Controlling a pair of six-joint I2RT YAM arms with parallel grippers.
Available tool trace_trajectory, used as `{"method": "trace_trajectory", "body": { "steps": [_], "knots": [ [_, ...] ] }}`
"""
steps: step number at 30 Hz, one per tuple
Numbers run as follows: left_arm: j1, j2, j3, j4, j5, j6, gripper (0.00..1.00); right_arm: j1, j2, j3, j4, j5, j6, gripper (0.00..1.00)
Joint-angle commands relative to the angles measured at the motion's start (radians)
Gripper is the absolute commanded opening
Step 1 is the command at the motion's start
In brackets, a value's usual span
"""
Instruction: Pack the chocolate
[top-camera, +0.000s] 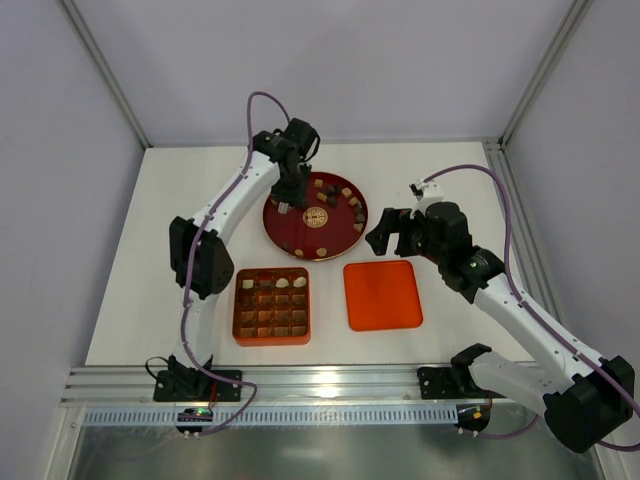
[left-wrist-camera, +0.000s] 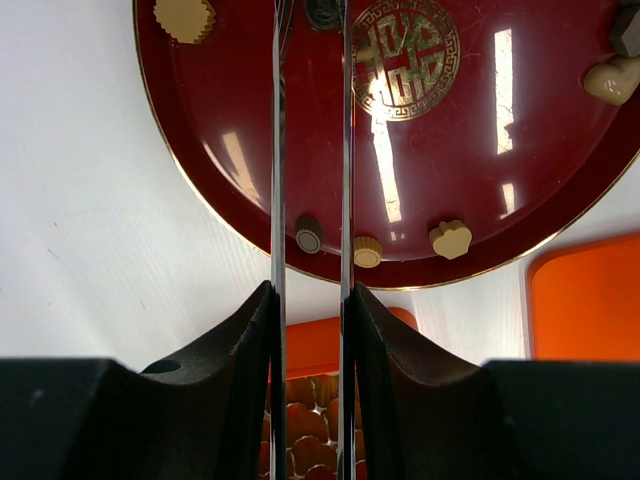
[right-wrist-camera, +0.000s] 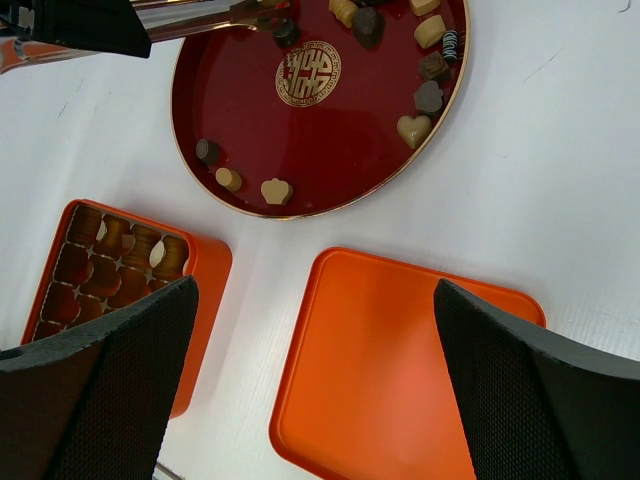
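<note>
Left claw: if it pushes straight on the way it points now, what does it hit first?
Probably the dark chocolate below its tips on the red plate; whether it already touches is unclear.

The plate (top-camera: 290, 228) is glossy dark red with a thin gold rim and a round gold fretwork emblem (right-wrist-camera: 308, 73) at its middle. The chocolate (right-wrist-camera: 415, 129) on it is dark brown, tan and cream-white; one piece (right-wrist-camera: 449, 44) is striped dark and pale. The box (top-camera: 242, 300) is orange with a brown grid of cells, the lid (top-camera: 381, 294) plain orange. The table (top-camera: 140, 260) is white. The arms are white and black, their cables purple
</note>
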Motion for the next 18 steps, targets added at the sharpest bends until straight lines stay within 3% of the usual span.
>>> {"method": "trace_trajectory", "body": {
  "steps": [1,18],
  "knots": [
    [0.004,-0.023,-0.006,0.039,0.025,0.022,0.34,0.004,-0.017,0.0,0.006,0.015,-0.011,1.0],
    [0.004,-0.027,-0.019,0.042,0.037,0.02,0.34,0.004,-0.017,-0.002,0.009,0.017,-0.013,1.0]
  ]
}}
